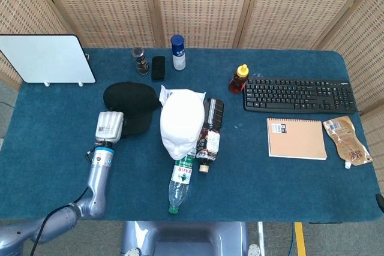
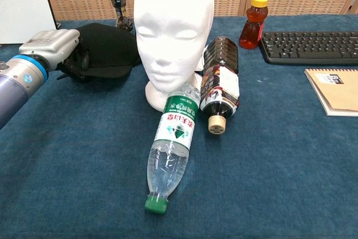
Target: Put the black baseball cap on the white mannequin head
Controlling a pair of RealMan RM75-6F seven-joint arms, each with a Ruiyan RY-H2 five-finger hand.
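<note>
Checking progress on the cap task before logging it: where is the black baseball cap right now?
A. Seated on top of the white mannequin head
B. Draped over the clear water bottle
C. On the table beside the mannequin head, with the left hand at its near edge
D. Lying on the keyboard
C: the black baseball cap lies on the table left of the bare white mannequin head, and the left hand is at its near edge.
</note>
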